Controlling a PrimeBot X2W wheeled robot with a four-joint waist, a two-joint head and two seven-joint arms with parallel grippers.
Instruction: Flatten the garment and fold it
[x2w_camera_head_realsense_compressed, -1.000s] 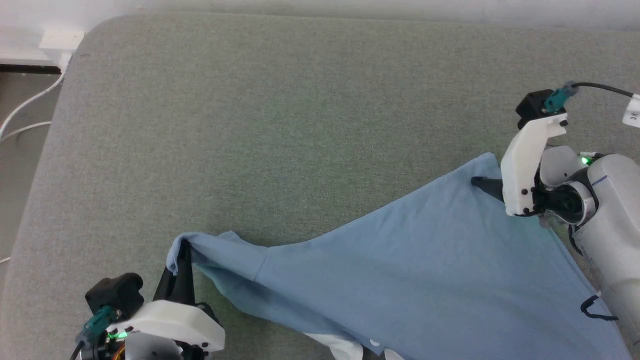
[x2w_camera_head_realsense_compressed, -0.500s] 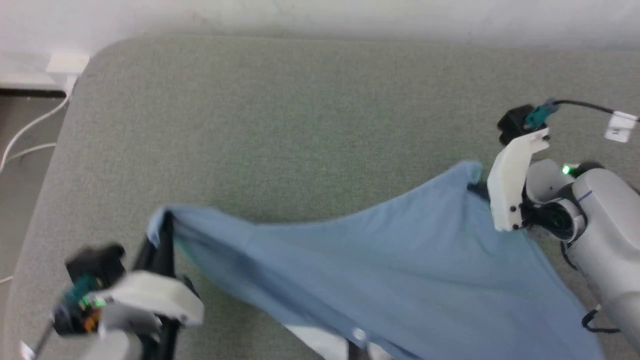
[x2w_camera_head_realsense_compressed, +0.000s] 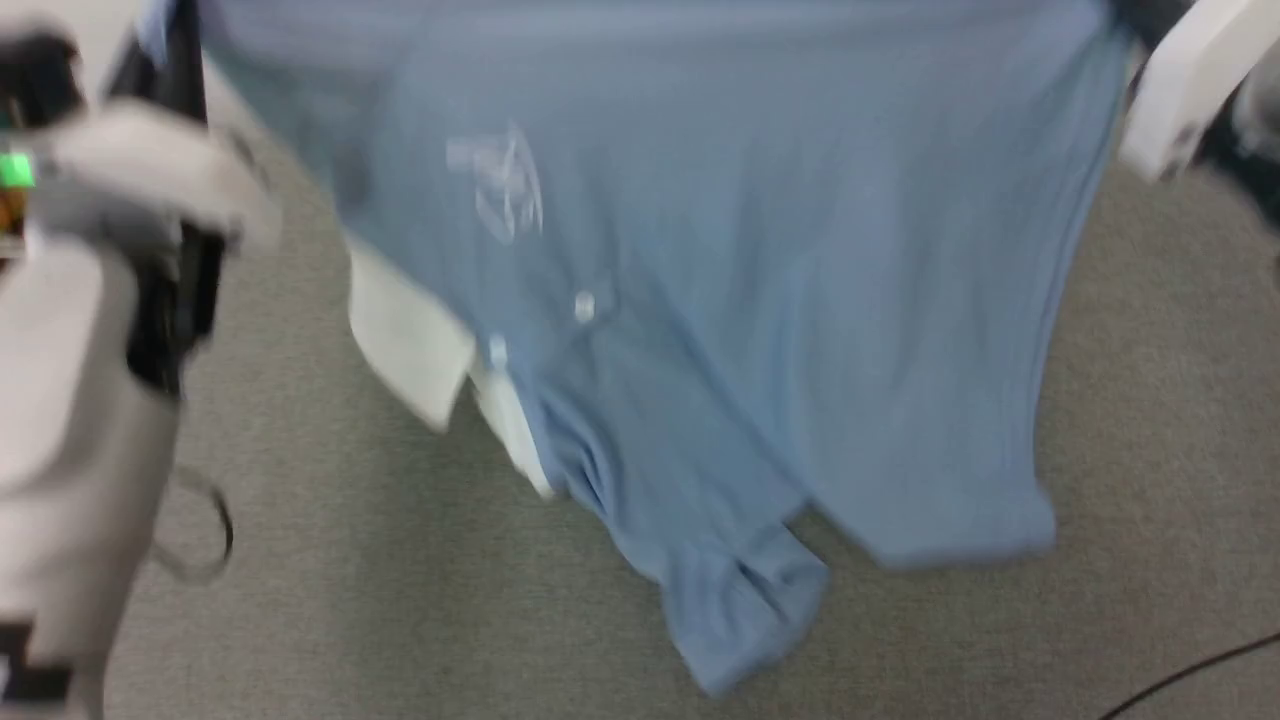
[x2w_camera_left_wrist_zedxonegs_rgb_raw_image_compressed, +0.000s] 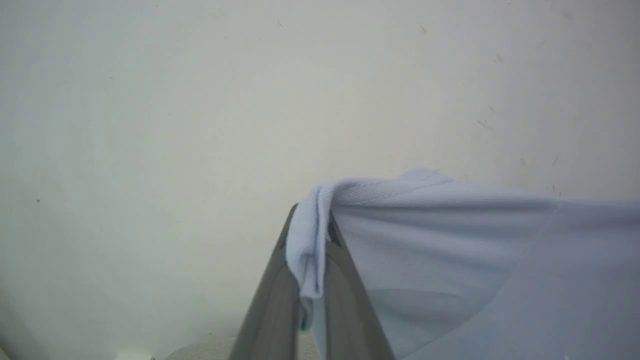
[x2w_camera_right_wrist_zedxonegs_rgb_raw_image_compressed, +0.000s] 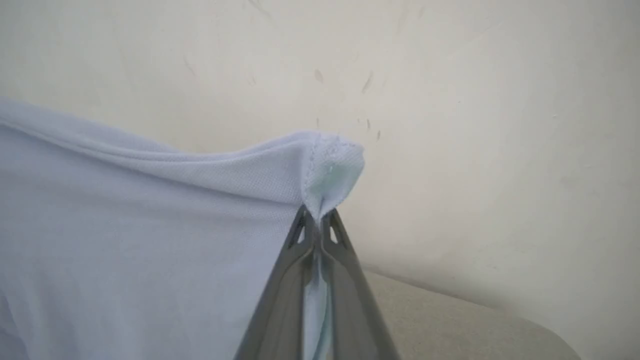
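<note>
The shirt (x2w_camera_head_realsense_compressed: 700, 300) is hanging up in the air, stretched between the two grippers above the grey fabric-covered worktop (x2w_camera_head_realsense_compressed: 1150, 400). The left gripper (x2w_camera_left_wrist_zedxonegs_rgb_raw_image_compressed: 312, 225) is clamping one top corner, its fingers pressed together with the knit bunching over their tips. The right gripper (x2w_camera_right_wrist_zedxonegs_rgb_raw_image_compressed: 316, 217) is pinching the other top corner the same way, a small tuft of cloth poking out above the closed tips. A pale wall (x2w_camera_left_wrist_zedxonegs_rgb_raw_image_compressed: 150, 100) is showing behind both. From the head view the shirt's front is facing out, blurred: the white logo (x2w_camera_head_realsense_compressed: 500, 185) is sitting high, the buttons (x2w_camera_head_realsense_compressed: 583, 305) below it, and the white collar (x2w_camera_head_realsense_compressed: 410, 350) is flopping out at the left. A sleeve (x2w_camera_head_realsense_compressed: 745, 600) is dangling lowest; whether it is touching the worktop I cannot tell.
</note>
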